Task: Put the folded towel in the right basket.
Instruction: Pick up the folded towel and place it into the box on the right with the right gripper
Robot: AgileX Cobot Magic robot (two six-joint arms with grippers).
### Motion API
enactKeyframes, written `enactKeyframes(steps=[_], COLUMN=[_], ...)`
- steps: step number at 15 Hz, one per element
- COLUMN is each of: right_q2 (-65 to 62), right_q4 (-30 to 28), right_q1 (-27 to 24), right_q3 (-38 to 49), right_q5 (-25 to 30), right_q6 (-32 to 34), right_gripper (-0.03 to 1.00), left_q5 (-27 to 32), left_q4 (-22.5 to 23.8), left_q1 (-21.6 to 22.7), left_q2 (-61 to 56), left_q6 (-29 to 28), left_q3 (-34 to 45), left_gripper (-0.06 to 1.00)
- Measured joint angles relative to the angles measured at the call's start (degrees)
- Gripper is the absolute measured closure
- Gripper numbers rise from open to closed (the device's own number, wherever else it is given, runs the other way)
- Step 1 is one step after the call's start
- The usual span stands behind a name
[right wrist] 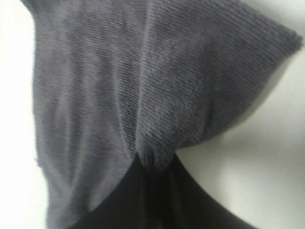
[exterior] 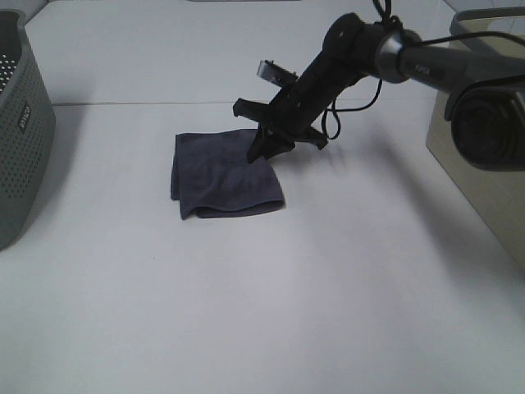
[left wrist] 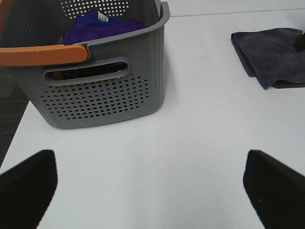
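Observation:
The folded grey towel [exterior: 223,174] lies on the white table at the middle. My right gripper [exterior: 264,150] reaches in from the right and is shut on the towel's far right corner. In the right wrist view the towel [right wrist: 143,86] is bunched and pinched between the closed fingers [right wrist: 157,191]. The towel also shows in the left wrist view [left wrist: 276,55]. The beige right basket [exterior: 484,164] stands at the right edge. My left gripper [left wrist: 147,181] is open and empty over the table, near the left basket; only its two dark fingertips show.
A grey perforated basket [left wrist: 102,90] with an orange handle stands at the left edge and holds a purple cloth [left wrist: 100,26]. It also shows in the exterior high view [exterior: 20,123]. The table's back edge runs behind the towel.

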Motion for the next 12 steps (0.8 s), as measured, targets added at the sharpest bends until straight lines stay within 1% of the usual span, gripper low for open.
enactKeyframes(steps=[2, 3, 4, 6, 7, 10, 12], right_q2=[-8.3, -10.4, -15.4, -23.8, -27.3, -38.1, -43.0], right_q4=[-2.8, -3.4, -5.3, -8.3, -8.9, -11.2, -16.1], right_q1=[-1.3, -1.7, -3.0, -6.8, -9.4, -20.6, -27.6], right_q3=[0.1, 0.1, 0.0, 0.0, 0.0, 0.0, 0.2], right_q5=[3.6, 4.3, 6.5, 8.3, 8.4, 8.5, 8.5], right_q6=[-0.6, -0.6, -0.6, -0.6, -0.6, -0.6, -0.6], right_gripper=[0.91, 0.91, 0.91, 0.91, 0.91, 0.91, 0.91], left_q5=[0.0, 0.0, 0.0, 0.0, 0.0, 0.0, 0.0], left_q4=[0.0, 0.0, 0.0, 0.0, 0.0, 0.0, 0.0], left_q1=[0.0, 0.0, 0.0, 0.0, 0.0, 0.0, 0.0], left_q2=[0.0, 0.0, 0.0, 0.0, 0.0, 0.0, 0.0], left_q6=[0.0, 0.0, 0.0, 0.0, 0.0, 0.0, 0.0], left_q3=[0.0, 0.0, 0.0, 0.0, 0.0, 0.0, 0.0], left_gripper=[-0.05, -0.05, -0.05, -0.05, -0.05, -0.05, -0.05])
